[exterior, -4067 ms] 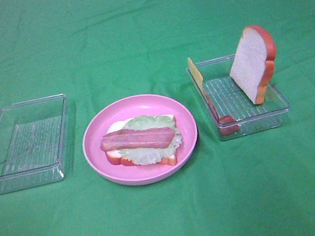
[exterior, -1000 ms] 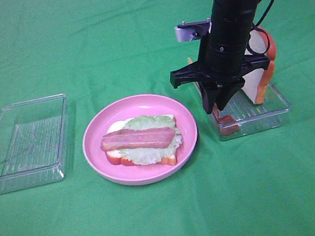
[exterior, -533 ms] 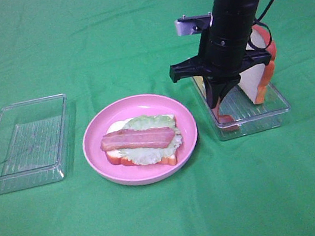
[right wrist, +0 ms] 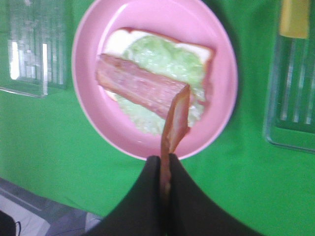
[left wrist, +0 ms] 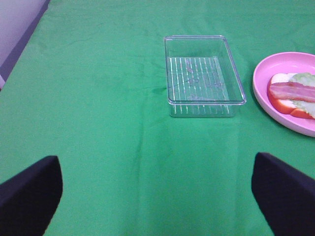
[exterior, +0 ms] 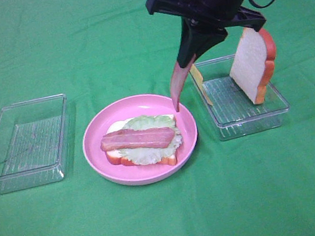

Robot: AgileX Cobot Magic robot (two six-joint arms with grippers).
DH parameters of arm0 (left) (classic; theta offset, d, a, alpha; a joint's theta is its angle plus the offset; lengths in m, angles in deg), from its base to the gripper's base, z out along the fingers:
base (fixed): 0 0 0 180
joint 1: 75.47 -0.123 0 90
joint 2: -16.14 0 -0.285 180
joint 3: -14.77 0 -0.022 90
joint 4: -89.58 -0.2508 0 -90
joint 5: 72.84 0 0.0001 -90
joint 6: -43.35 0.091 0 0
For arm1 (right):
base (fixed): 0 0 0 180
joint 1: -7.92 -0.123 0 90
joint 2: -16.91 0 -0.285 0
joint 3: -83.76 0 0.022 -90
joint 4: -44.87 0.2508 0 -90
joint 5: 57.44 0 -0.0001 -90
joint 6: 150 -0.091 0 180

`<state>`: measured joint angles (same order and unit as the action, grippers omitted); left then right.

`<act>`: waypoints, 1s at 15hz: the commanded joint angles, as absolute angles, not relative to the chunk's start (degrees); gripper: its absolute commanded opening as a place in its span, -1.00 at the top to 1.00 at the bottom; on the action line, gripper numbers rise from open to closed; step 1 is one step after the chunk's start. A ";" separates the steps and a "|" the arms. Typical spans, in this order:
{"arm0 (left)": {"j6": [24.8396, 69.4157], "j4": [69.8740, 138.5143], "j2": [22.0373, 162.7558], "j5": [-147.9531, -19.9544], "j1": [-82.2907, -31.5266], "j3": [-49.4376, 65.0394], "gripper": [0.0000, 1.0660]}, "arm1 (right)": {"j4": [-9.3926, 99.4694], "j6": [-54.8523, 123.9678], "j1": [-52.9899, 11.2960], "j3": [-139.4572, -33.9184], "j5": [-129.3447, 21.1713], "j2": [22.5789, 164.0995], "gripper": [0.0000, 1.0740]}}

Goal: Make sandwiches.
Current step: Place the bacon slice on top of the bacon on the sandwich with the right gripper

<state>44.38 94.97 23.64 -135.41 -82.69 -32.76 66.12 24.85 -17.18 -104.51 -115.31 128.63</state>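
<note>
Black-fingered left gripper [left wrist: 157,191] stands wide and empty, well off from the plate [exterior: 146,179]. On that plate lies the open sandwich [exterior: 151,155], bacon [exterior: 138,138] over lettuce [exterior: 149,121]. Just beyond and above it a second strip [exterior: 176,87] dangles from the right gripper [exterior: 188,59], pinched at its top, tip over the plate's far rim. Adding bacon looks the step in hand; next it wants carrying over the lettuce and laying flat. Farthest, cheese [exterior: 197,78] and bread [exterior: 251,66] lean in the tray [exterior: 249,124]

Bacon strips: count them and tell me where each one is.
2. One bacon strip lies flat on the lettuce on the pink plate; the second strip hangs from the right gripper, shut on it, above the plate. No others show.
</note>
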 commanded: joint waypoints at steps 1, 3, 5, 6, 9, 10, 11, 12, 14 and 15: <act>44.21 95.60 22.55 -134.49 -82.75 -32.99 -0.83 | 72.08 29.09 -19.64 -106.00 -111.81 129.72 1.00; 44.21 95.60 22.55 -134.49 -82.75 -32.99 -0.83 | 77.24 32.47 -22.45 -107.43 -107.97 131.84 1.00; 44.21 95.60 22.55 -134.49 -82.75 -32.99 -0.83 | 81.02 37.45 -24.40 -108.98 -105.17 135.05 1.00; 44.21 95.60 22.55 -134.49 -82.75 -32.99 -0.83 | 83.14 39.40 -25.09 -110.01 -104.88 137.23 1.00; 44.21 95.60 22.55 -134.49 -82.75 -32.99 -0.83 | 86.69 42.95 -25.72 -113.33 -104.76 144.05 1.00; 44.21 95.60 22.55 -134.49 -82.75 -32.99 -0.83 | 86.69 42.95 -25.72 -113.79 -104.59 145.59 1.00; 44.21 95.60 22.55 -134.49 -82.75 -32.99 -0.83 | 86.86 42.95 -25.72 -113.90 -104.36 146.85 1.00; 44.21 95.60 22.55 -134.49 -82.75 -32.99 -0.83 | 87.38 43.01 -25.72 -113.90 -103.96 147.77 1.00; 44.21 95.60 22.55 -134.49 -82.75 -32.99 -0.83 | 88.47 43.93 -25.72 -113.90 -102.19 149.83 1.00; 44.21 95.60 22.55 -134.49 -82.75 -32.99 -0.83 | 88.47 43.98 -25.66 -113.90 -101.50 150.69 1.00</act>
